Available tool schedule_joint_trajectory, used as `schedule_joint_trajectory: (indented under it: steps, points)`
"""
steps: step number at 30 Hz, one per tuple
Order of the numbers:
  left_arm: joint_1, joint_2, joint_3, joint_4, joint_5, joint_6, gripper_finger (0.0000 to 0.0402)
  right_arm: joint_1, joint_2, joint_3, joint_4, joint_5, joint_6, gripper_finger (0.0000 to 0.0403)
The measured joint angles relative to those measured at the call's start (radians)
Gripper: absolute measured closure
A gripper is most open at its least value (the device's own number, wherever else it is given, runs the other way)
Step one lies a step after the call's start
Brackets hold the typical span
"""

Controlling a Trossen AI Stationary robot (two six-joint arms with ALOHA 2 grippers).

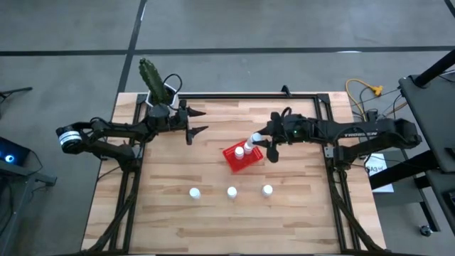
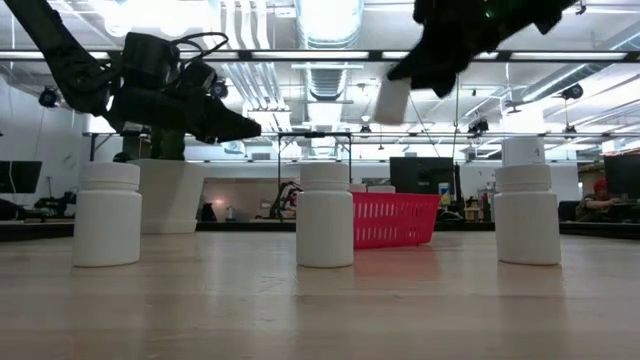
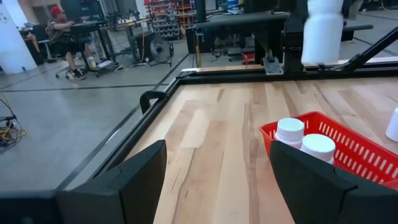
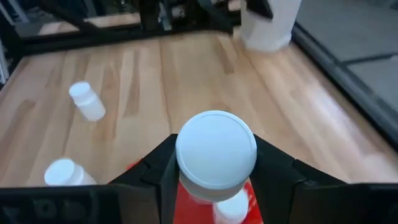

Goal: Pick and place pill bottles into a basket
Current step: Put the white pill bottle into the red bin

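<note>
1 "trossen" mark on right arm [image 1: 353,133]

Two dark jointed arms; right arm [image 1: 370,132] bears white lettering.

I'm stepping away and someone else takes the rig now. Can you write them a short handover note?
Right hand: shut on a pill bottle, held above the red basket.
Left hand: open, empty, waiting near the plant pot.
Done: two bottles stand in the basket.
Left: lower the held bottle in, then pick the three bottles standing in a row on the table.
</note>
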State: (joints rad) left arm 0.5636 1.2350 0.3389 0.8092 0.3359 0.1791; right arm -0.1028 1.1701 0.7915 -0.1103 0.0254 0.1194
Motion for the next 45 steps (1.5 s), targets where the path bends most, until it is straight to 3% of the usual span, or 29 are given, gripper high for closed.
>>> schedule_joint_trajectory:
  steps: [12, 28, 45]
  points:
    - [0.0, 0.0, 0.009, -0.002, -0.003, 0.0, 0.0135, 0.012, 0.005, -0.096, 0.002, -0.034, 0.095, 0.0259]
    - [0.0, 0.0, 0.009, -0.003, -0.004, -0.015, 0.0135, 0.011, 0.045, -0.209, 0.178, -0.126, 0.076, 0.0259]
    - [0.0, 0.0, 0.009, -0.005, -0.004, -0.018, 0.0135, 0.0, 0.205, -0.158, 0.21, -0.162, 0.039, 0.0259]
